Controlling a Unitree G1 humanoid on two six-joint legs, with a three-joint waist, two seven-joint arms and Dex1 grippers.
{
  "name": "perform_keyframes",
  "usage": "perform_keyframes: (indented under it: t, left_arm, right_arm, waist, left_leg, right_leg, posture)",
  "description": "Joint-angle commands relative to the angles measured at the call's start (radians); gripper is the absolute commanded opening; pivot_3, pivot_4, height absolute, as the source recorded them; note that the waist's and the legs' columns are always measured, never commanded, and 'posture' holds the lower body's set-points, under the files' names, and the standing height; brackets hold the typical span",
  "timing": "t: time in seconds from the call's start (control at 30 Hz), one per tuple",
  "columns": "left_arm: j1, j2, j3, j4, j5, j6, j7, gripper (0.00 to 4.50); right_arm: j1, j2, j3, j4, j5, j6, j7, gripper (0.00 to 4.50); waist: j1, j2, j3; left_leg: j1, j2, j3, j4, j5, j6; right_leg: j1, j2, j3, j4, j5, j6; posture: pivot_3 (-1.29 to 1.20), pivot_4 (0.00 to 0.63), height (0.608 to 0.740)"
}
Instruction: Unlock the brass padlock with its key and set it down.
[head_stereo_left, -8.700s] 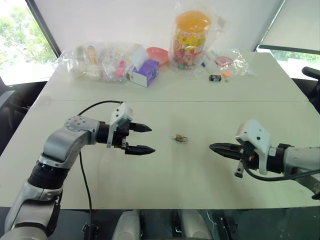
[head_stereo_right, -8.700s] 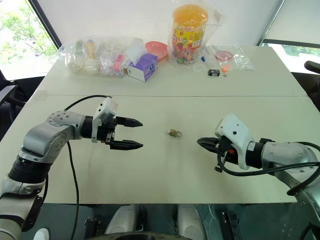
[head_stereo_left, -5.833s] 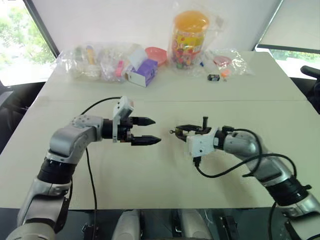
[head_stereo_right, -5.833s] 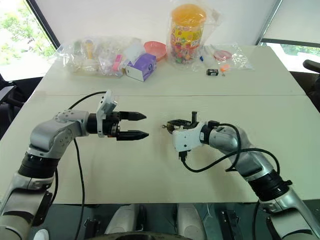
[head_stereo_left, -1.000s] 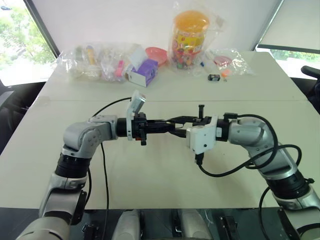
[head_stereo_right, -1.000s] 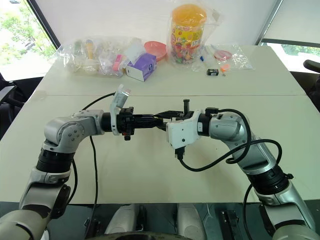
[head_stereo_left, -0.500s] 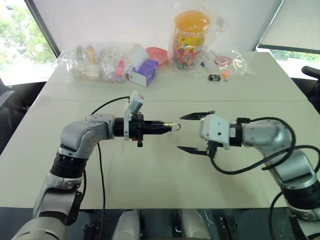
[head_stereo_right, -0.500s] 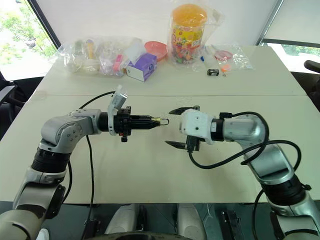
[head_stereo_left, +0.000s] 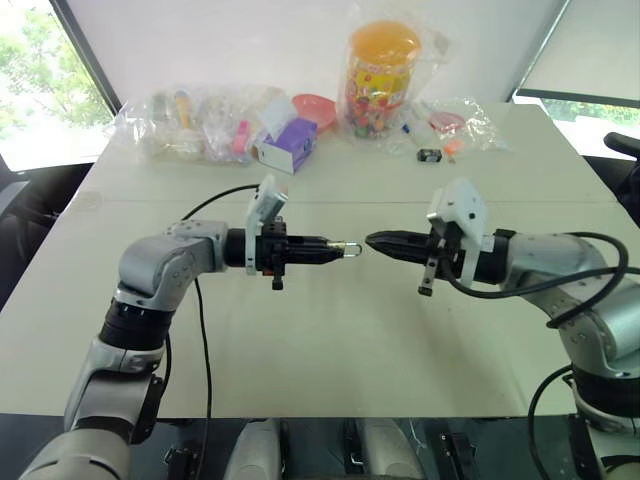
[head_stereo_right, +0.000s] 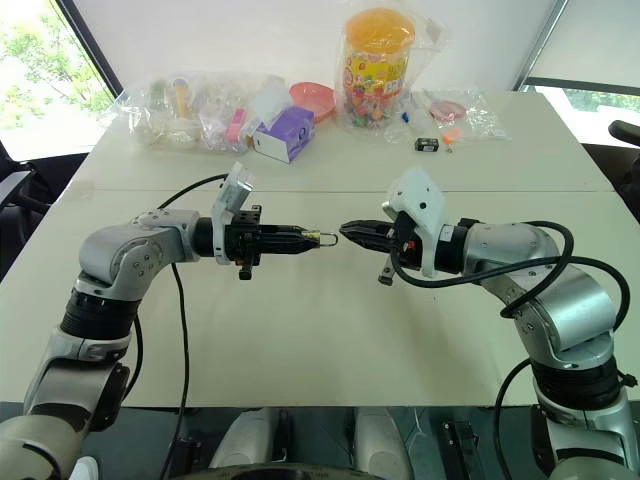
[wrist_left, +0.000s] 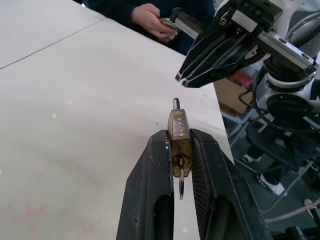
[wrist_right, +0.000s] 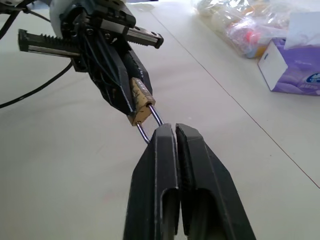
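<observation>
Gripping the brass padlock (wrist_left: 179, 137) between its two fingers, the left hand (head_stereo_left: 330, 250) holds it in the air above the middle of the desk (head_stereo_left: 330, 350), shackle pointing right; the key (wrist_left: 180, 186) sits in the lock's underside, seen in the left wrist view; the right hand (head_stereo_left: 375, 241), fingers pressed together and empty, points left with its tips just beside the shackle; bagged items (head_stereo_left: 200, 125) lie along the far edge.

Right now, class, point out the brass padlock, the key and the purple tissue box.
brass padlock (wrist_left: 180, 134), left wrist view, on its brass body between the left claw's fingers.
key (wrist_left: 181, 186), left wrist view, on the silvery part hanging below the padlock.
purple tissue box (head_stereo_right: 283, 134), right eye view, on its front face.
</observation>
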Motion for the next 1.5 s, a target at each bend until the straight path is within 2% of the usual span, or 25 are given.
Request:
perform_keyframes:
  t: [0.03, 0.33, 0.57, 1.27, 1.37, 1.5]
  left_arm:
    - [-0.023, 0.003, 0.009, -0.025, -0.022, 0.006, -0.013, 0.00]
    - [-0.037, -0.004, 0.024, -0.027, -0.036, 0.030, -0.008, 0.00]
    - [-0.042, 0.001, 0.041, -0.041, -0.068, 0.057, -0.004, 0.00]
    - [-0.032, 0.022, 0.035, -0.055, -0.086, 0.064, 0.002, 0.00]
    - [-0.019, 0.023, 0.023, -0.050, -0.063, 0.042, 0.005, 0.00]
    - [0.019, 0.007, 0.003, -0.038, -0.035, 0.030, 0.033, 0.00]
  right_arm:
    - [-0.030, 0.033, -0.013, -0.037, 0.058, 0.032, -0.049, 0.03]
    - [-0.037, 0.047, 0.037, -0.046, 0.087, 0.031, -0.087, 0.03]
    - [-0.009, 0.030, 0.097, -0.012, 0.023, -0.033, -0.083, 0.03]
    - [0.028, -0.037, 0.144, 0.031, -0.059, -0.150, 0.003, 0.03]
    - [0.067, -0.070, 0.137, 0.018, -0.076, -0.163, 0.013, 0.03]
    - [0.216, -0.178, 0.134, -0.010, -0.160, -0.230, 0.036, 0.03]
  waist:
    - [0.000, 0.000, 0.000]
    - [0.000, 0.000, 0.000]
    - [-0.001, 0.000, 0.000]
    - [-0.001, 0.000, 0.000]
    - [0.002, 0.000, 0.000]
    - [0.005, 0.000, 0.000]
  left_leg:
    - [0.000, 0.000, 0.000, 0.000, 0.000, 0.000]
    - [0.000, 0.000, 0.000, 0.000, 0.000, 0.000]
    - [0.000, 0.000, 0.000, 0.000, 0.000, 0.000]
    - [0.000, 0.000, 0.000, 0.000, 0.000, 0.000]
    - [0.000, 0.000, 0.000, 0.000, 0.000, 0.000]
    - [-0.001, -0.001, 0.000, 0.000, 0.000, 0.001]
  right_leg:
    - [0.000, 0.000, 0.000, 0.000, 0.000, 0.000]
    - [0.000, 0.000, 0.000, 0.000, 0.000, 0.000]
    - [0.000, 0.000, 0.000, 0.000, 0.000, 0.000]
    - [0.000, 0.001, 0.000, 0.000, 0.000, 0.000]
    - [0.000, 0.001, 0.000, 0.000, 0.000, 0.000]
    - [0.000, 0.000, 0.000, -0.002, 0.000, 0.000]
  posture:
    - [0.00, 0.150, 0.740]
    - [0.00, 0.150, 0.740]
    - [0.00, 0.150, 0.740]
    - [0.00, 0.150, 0.740]
    - [0.00, 0.150, 0.740]
    - [0.00, 0.150, 0.740]
